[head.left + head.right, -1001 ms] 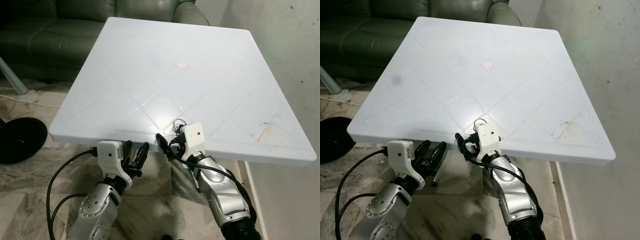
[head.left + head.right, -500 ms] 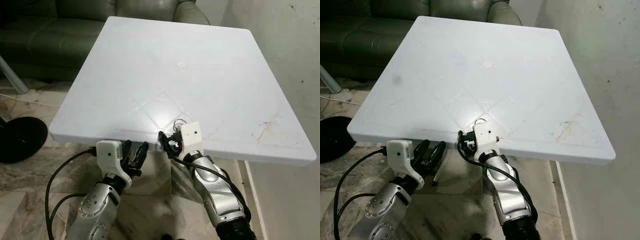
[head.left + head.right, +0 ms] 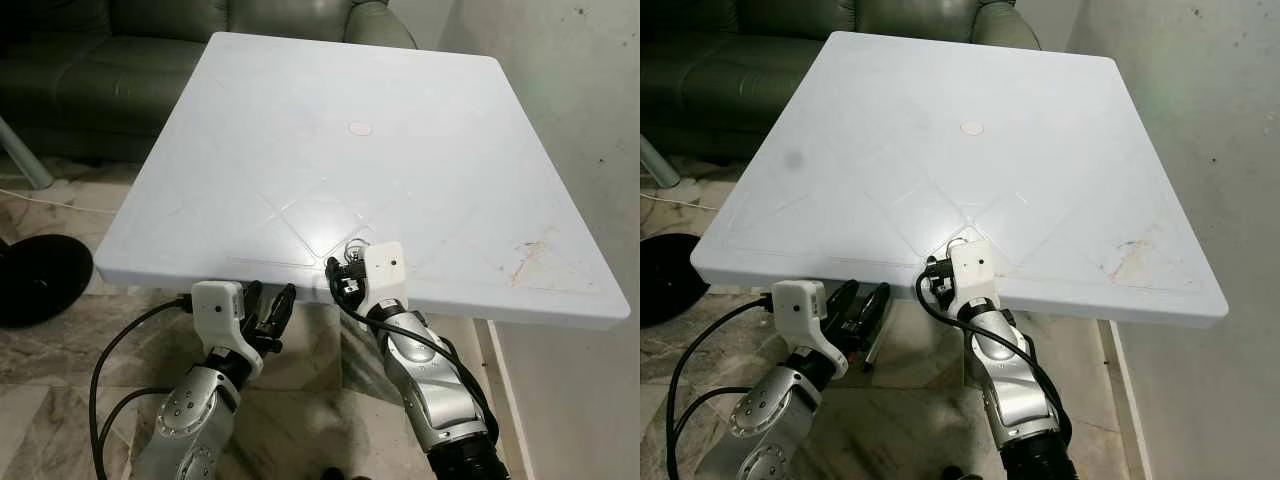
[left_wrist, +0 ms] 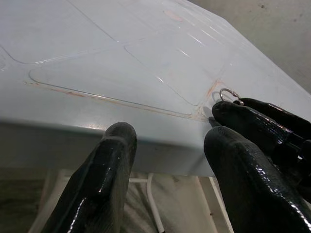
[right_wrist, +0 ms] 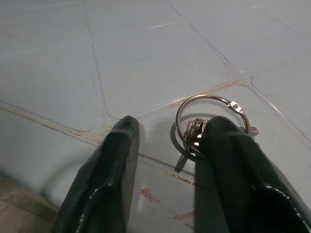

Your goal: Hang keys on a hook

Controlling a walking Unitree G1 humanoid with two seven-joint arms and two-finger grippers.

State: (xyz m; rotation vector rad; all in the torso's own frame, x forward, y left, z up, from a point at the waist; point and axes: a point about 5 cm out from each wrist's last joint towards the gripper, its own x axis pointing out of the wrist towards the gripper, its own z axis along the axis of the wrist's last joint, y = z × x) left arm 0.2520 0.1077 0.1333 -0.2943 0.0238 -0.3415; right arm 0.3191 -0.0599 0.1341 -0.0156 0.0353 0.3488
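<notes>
1. Furthest left on the marble floor (image 3: 60, 400) sat a round black base (image 3: 35, 280), with a dark green sofa (image 3: 110, 60) behind it.
2. The left pincer (image 3: 268, 308) was just in front of the near edge of the white surface (image 3: 400, 130), its two black fingers (image 4: 102, 184) spread apart with nothing between them, pointing forward, nearly level, at the edge. A black cable (image 3: 120, 350) looped off that arm.
3. Just right of it, the right pincer (image 3: 340, 278) reached over the near edge of the surface, fingers parted. In the right wrist view one finger (image 5: 233, 160) lay over part of the keys (image 5: 199, 131), while the other finger (image 5: 109, 170) stood apart to the side, so the pincer was open about the keys, not closed.
4. The keys, a silver ring with a small bunch on it, lay flat on the surface close to its near edge, beside a faint moulded diamond line.
5. Further right the surface carried a rusty brown stain (image 3: 527, 262) near its corner, and a pale wall (image 3: 580, 120) rose beyond.
</notes>
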